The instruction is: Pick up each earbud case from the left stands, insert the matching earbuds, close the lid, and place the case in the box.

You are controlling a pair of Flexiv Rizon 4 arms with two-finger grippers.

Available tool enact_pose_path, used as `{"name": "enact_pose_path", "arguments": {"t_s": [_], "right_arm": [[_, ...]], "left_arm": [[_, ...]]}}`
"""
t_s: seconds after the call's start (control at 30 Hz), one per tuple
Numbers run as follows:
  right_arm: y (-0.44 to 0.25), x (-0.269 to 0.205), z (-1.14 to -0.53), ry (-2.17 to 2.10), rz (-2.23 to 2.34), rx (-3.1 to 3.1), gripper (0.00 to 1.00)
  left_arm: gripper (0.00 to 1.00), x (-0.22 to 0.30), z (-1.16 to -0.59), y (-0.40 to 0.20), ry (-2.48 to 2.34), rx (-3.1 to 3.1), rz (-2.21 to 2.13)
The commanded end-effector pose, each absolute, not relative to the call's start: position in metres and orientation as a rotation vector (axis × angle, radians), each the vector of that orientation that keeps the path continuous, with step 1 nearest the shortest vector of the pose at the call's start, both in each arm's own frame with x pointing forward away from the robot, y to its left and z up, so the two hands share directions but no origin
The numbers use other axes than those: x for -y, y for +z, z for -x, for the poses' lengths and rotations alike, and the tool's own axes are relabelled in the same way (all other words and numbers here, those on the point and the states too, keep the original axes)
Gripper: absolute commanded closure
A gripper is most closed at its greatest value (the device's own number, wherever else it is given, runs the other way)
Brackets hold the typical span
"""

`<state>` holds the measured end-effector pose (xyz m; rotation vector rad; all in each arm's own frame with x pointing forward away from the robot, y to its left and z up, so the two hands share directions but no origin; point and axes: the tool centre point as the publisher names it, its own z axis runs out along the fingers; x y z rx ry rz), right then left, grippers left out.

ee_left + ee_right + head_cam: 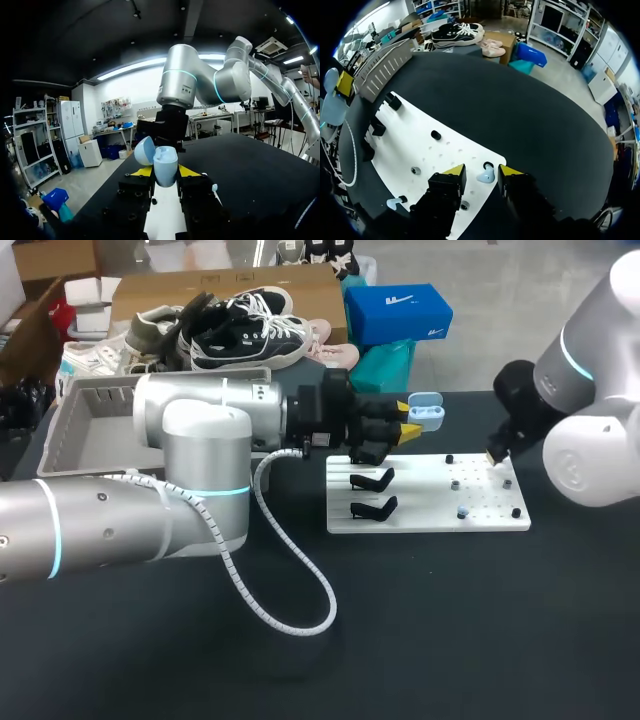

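Board [430, 515] right of centre on the worktop [420, 640], box [95, 430] at the rear left.
Two stands [372, 479] sit on the board's left half, one before the other. The case [427, 411] is gripped between the left pincer's [405, 417] fingers above the board's rear edge. The right pincer [482, 171] hangs over the board's right end, with an earbud [486, 176] lying on the board between its parted fingers.

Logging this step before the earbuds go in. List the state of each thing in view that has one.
earbud case: lid open, held above the table.
left gripper: shut on the earbud case.
right gripper: open, fingers either side of an earbud.
earbud: on the white board, not gripped.
black stands: the two in view are empty.
box: no case visible inside.
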<state>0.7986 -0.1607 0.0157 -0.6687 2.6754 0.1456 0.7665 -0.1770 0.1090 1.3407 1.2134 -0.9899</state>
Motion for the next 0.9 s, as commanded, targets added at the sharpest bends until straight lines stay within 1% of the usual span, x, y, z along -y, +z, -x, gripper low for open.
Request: {"name": "enact_pose_path", "arguments": {"t_s": [0.03,0.23,0.47,0.57,0.9], "right_arm": [[0.0184,0.1610,-0.7934,0.127,0.649,-2.672,0.60],[0.0208,0.1633,-0.7898,0.124,0.615,-2.669,0.60],[0.0206,0.1636,-0.7868,0.130,0.586,-2.665,0.64],[0.0181,0.1619,-0.7880,0.132,0.577,-2.666,0.67],[0.0173,0.1621,-0.7891,0.128,0.545,-2.679,0.69]], "left_arm": [[1.00,0.1766,-0.7666,0.1084,-0.991,-1.210,-1.339],[1.00,0.1766,-0.7666,0.1084,-0.991,-1.210,-1.339],[1.00,0.1766,-0.7666,0.1084,-0.991,-1.210,-1.339],[1.00,0.1766,-0.7666,0.1084,-0.991,-1.210,-1.339],[1.00,0.1766,-0.7666,0.1084,-0.991,-1.210,-1.339]]}}
